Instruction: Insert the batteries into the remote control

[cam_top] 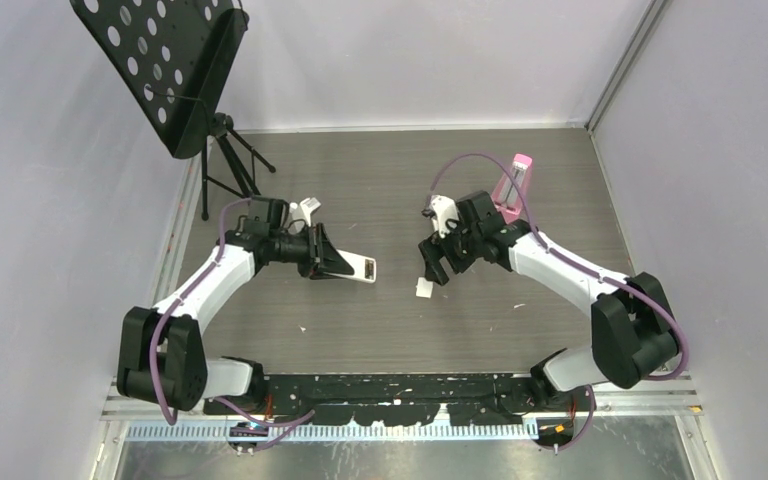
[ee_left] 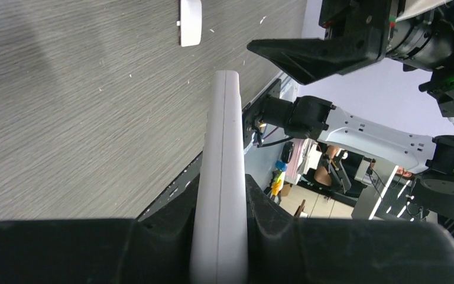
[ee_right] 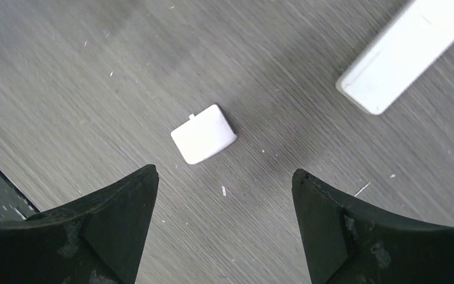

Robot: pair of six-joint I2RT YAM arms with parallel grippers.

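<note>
- Left arm (cam_top: pixel 200 280) reaches forward from its base and bends inward toward the middle, its wrist about level.
- Left jaws are clamped on the remote control (ee_left: pixel 219 177), one finger pressed against each broad face.
- Right arm (cam_top: pixel 560 265) mirrors it, elbow out, wrist tipped down toward the counter (cam_top: pixel 390 190).
- Right jaws are spread wide, with nothing between them.

Black music stand (cam_top: pixel 160 70) back left; perhaps a pink box (cam_top: pixel 522 162) right.
</note>
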